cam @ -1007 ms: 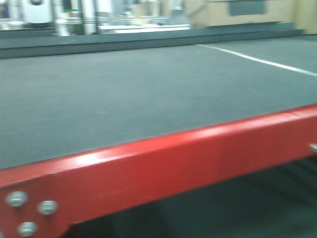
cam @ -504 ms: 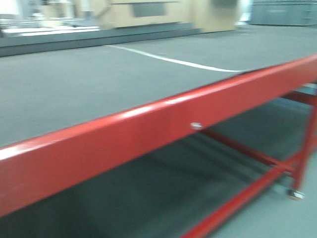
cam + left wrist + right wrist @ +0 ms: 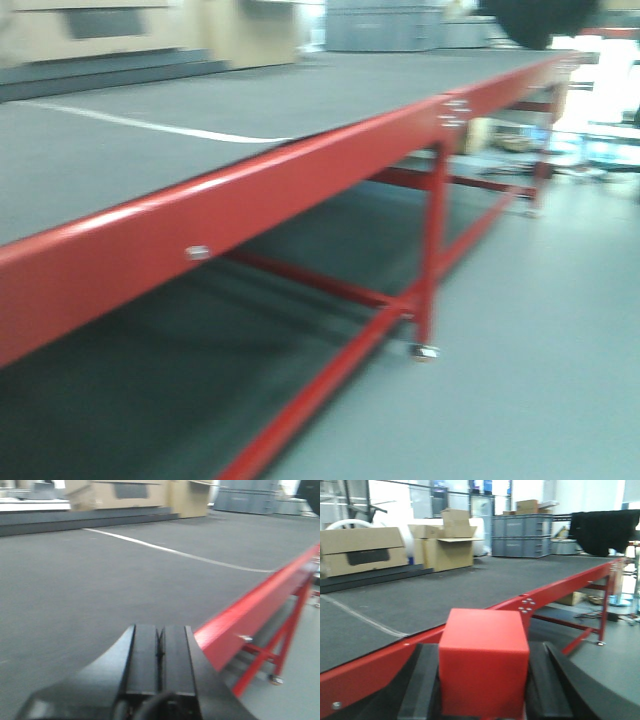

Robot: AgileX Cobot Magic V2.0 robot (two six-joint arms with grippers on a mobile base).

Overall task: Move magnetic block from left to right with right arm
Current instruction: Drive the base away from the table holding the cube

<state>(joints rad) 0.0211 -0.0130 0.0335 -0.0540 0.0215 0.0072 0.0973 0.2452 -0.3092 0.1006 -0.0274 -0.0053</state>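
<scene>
**Block in hand at the table's edge.** The right gripper (image 3: 482,649) clamps the red block (image 3: 483,666) between its two black fingers (image 3: 418,682). One pad lies against each side face, and the cube sits square and upright in the grasp.

From the right wrist, the block hangs on the near side of the red rail (image 3: 560,587) of the table (image 3: 470,582). The rail runs behind it from near left to far right. Whether any part of the block is over the tabletop cannot be told.

The left gripper (image 3: 160,630) is closed on nothing, its fingers (image 3: 142,655) pressed flat together. It is held low over the grey mat (image 3: 75,590), with the rail to its right. A thin white line (image 3: 175,552) crosses the mat on a slant and bends toward the rail.

In the blurred front view the long table stretches away to the far right on a red frame. One leg (image 3: 433,250) ends in a small caster (image 3: 424,352) on the grey floor (image 3: 540,350), with red braces running beneath. A bolt head (image 3: 198,253) shows on the rail's face.

Beyond the table's far side stand cardboard boxes (image 3: 442,542) and stacked grey crates (image 3: 522,535). A black cloth (image 3: 605,530) hangs at the far right end.
</scene>
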